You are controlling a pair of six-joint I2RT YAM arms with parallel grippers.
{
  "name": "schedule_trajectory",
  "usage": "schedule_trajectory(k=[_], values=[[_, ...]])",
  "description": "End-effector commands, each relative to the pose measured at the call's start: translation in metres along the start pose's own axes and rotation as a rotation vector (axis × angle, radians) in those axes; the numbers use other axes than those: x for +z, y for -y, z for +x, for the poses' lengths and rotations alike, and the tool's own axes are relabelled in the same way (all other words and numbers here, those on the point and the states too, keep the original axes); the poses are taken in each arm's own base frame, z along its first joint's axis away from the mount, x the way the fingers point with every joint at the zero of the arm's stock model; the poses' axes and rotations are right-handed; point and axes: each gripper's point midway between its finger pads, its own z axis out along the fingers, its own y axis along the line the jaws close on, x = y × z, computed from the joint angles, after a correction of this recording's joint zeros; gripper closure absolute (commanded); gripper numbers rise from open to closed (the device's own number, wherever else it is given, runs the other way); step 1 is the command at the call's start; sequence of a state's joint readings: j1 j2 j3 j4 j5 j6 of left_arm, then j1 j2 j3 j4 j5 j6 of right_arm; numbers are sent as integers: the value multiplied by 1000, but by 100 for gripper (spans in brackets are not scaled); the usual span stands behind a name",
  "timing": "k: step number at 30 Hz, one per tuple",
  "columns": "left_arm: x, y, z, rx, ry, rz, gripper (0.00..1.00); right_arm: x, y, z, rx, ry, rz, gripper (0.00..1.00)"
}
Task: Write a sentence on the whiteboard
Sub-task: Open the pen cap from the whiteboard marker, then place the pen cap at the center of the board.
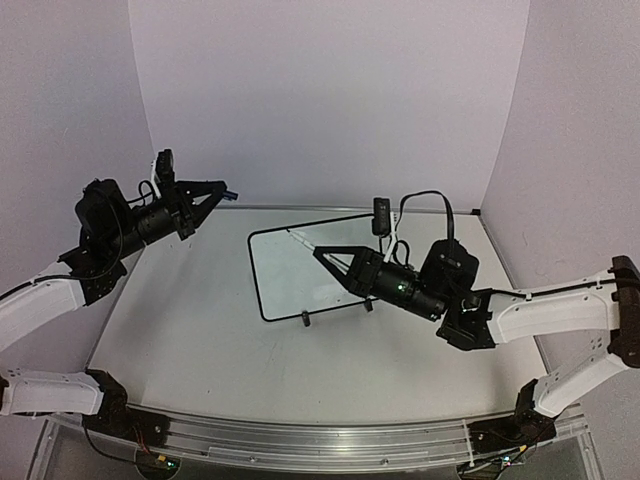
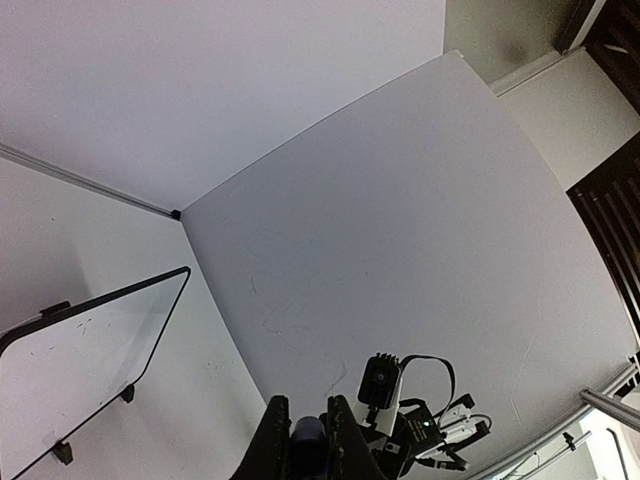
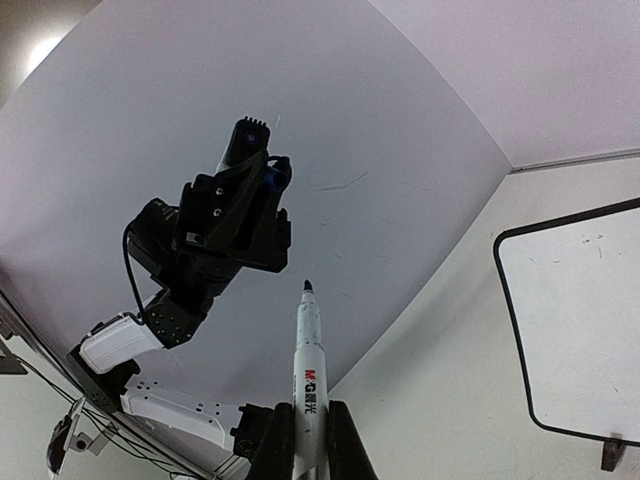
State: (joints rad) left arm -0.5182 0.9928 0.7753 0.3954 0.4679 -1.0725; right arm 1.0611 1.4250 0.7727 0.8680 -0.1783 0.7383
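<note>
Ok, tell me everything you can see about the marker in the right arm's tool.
The marker is a slim white barrel, plastic by the look, with red and black print on its side, narrowing to a dark uncapped tip. The right tool is shut on its rear part, one finger on each side, and the front sticks straight out. Seen from above, it lies over the far-left corner of the whiteboard; whether the tip touches the board cannot be told.

Legible text: one brand mark.
Red "M&G" runs lengthwise along the white marker [image 3: 310, 350] barrel, right wrist view. The dark characters printed just after it are too small to read.
</note>
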Motion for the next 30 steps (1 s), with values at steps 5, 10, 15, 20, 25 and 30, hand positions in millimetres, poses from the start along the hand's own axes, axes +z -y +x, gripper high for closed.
schedule_trajectory(k=[5,10,15,20,25,30], values=[[-28,-64,13,102,-41,-368,100,-15,-4,-19,-64,24,72,100],[-90,-163,52,110,-154,-824,100,-23,14,-21,-180,-55,260,100],[-118,-226,96,54,-295,-1008,100,-32,33,-21,-247,-104,400,100],[-105,-248,119,-25,-347,-966,100,-28,42,-14,-260,-139,432,100],[-97,-270,142,-77,-457,-973,100,-24,47,-4,-264,-164,441,100],[-96,-287,157,-104,-515,-987,100,-25,48,-4,-279,-173,461,100]])
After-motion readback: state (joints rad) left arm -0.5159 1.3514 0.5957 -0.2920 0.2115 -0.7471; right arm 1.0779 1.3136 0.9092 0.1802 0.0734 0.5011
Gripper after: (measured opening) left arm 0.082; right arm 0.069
